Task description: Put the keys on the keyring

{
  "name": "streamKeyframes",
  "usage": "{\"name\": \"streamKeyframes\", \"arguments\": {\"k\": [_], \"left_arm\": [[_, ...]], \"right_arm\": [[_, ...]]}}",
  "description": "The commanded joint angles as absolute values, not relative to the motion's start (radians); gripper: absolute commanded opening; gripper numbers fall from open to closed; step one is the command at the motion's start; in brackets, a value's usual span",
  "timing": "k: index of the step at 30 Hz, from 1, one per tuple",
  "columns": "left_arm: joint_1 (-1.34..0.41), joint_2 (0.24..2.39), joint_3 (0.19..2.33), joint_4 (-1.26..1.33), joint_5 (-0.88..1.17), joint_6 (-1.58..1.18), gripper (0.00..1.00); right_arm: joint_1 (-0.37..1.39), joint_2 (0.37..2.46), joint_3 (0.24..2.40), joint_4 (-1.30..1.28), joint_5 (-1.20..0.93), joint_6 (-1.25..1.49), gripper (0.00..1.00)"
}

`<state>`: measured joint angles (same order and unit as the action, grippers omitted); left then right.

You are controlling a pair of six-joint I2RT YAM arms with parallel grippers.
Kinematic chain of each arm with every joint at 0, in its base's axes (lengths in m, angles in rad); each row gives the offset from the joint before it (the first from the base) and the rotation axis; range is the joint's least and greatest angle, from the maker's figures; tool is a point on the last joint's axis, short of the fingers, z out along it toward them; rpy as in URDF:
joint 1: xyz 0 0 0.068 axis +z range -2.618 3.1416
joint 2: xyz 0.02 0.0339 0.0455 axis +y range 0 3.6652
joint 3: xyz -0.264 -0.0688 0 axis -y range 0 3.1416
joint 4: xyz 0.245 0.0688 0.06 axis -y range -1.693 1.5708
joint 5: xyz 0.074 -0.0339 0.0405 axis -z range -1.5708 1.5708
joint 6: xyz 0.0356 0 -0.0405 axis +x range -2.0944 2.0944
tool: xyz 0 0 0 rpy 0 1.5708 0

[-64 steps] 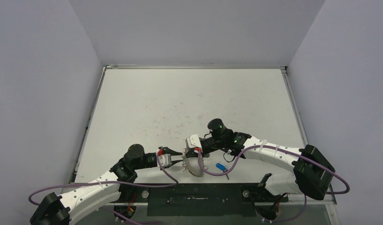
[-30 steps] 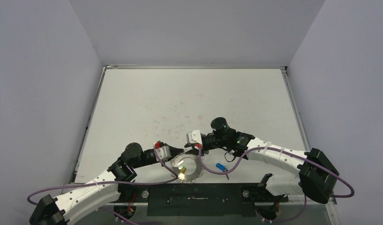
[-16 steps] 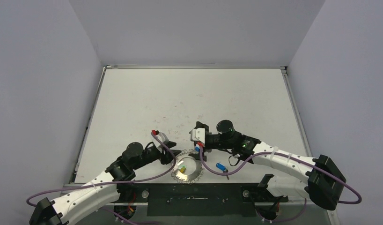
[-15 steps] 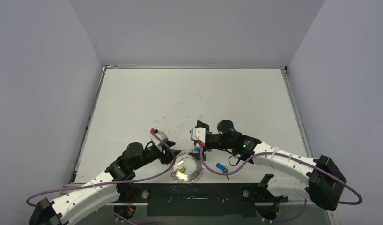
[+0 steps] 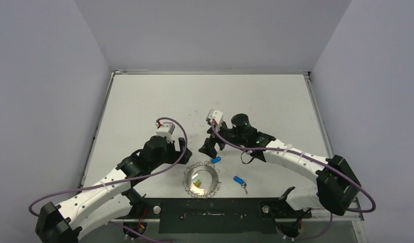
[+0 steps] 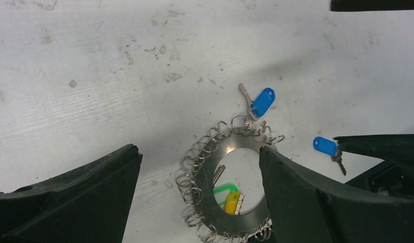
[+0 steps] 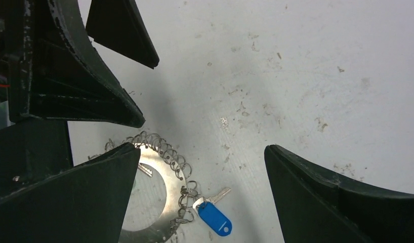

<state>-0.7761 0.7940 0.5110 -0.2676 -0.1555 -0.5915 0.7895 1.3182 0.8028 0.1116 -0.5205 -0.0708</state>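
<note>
Seen from above, a white, scuffed counter (image 5: 195, 101) with two robot arms reaching in from the near edge. On the left, the left hand (image 5: 185, 150) hovers with its two black fingers spread wide, holding nothing. In its wrist view the left hand (image 6: 199, 152) frames the keyring below.

Just right of it, close to the near edge, the keyring (image 5: 200, 181) lies flat on the counter: a broad silver band fringed with small wire loops. Inside its central opening sit a green tag (image 6: 224, 190) and a yellow tag (image 6: 232, 202), side by side; whether they are hooked on cannot be told.

Next, the right hand (image 5: 209, 150) also hangs wide open and empty, facing the left hand, above the ring's far side.

A blue-tagged key (image 5: 215, 159) touches the ring's far edge loops; whether it is threaded on cannot be told. Farther right, a second blue-tagged key (image 5: 239, 180) lies alone, apart from the ring.
</note>
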Motion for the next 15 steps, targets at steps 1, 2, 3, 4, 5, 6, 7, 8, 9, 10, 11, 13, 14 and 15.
{"name": "streamKeyframes", "arguments": {"k": [1,2,3,4,5,6,7,8,9,10,11,13,14,15], "left_arm": [[-0.684,0.834,0.561,-0.394,-0.069,-0.658,0.86],[-0.65,0.838,0.556,-0.398,-0.03,-0.665,0.87],[-0.618,0.839,0.548,-0.398,0.009,-0.676,0.87],[-0.582,0.837,0.533,-0.398,0.061,-0.691,0.87],[-0.548,0.835,0.519,-0.396,0.094,-0.709,0.87],[-0.516,0.831,0.503,-0.391,0.125,-0.723,0.87],[-0.486,0.825,0.487,-0.385,0.154,-0.737,0.87],[-0.462,0.817,0.47,-0.377,0.179,-0.751,0.87],[-0.438,0.808,0.456,-0.371,0.198,-0.761,0.87],[-0.421,0.793,0.443,-0.366,0.211,-0.771,0.87],[-0.409,0.78,0.433,-0.369,0.216,-0.787,0.87],[-0.397,0.752,0.416,-0.368,0.214,-0.799,0.87],[-0.396,0.738,0.409,-0.368,0.21,-0.803,0.87],[-0.396,0.722,0.405,-0.37,0.203,-0.807,0.87]], "right_arm": [[0.752,1.342,0.775,0.207,-0.693,0.037,1.0],[0.752,1.339,0.768,0.215,-0.697,0.037,1.0],[0.75,1.335,0.759,0.222,-0.695,0.035,1.0],[0.751,1.329,0.754,0.226,-0.688,0.034,1.0],[0.752,1.326,0.749,0.226,-0.685,0.033,1.0],[0.752,1.323,0.746,0.22,-0.685,0.024,1.0],[0.752,1.319,0.744,0.212,-0.681,0.014,1.0],[0.754,1.316,0.739,0.208,-0.67,0.009,1.0],[0.758,1.312,0.733,0.207,-0.658,0.008,1.0],[0.763,1.307,0.726,0.205,-0.636,0.007,1.0],[0.775,1.295,0.718,0.198,-0.606,-0.013,1.0],[0.813,1.276,0.701,0.186,-0.544,-0.06,1.0],[0.842,1.259,0.69,0.181,-0.502,-0.091,1.0],[0.879,1.246,0.68,0.179,-0.453,-0.126,1.0]]}}
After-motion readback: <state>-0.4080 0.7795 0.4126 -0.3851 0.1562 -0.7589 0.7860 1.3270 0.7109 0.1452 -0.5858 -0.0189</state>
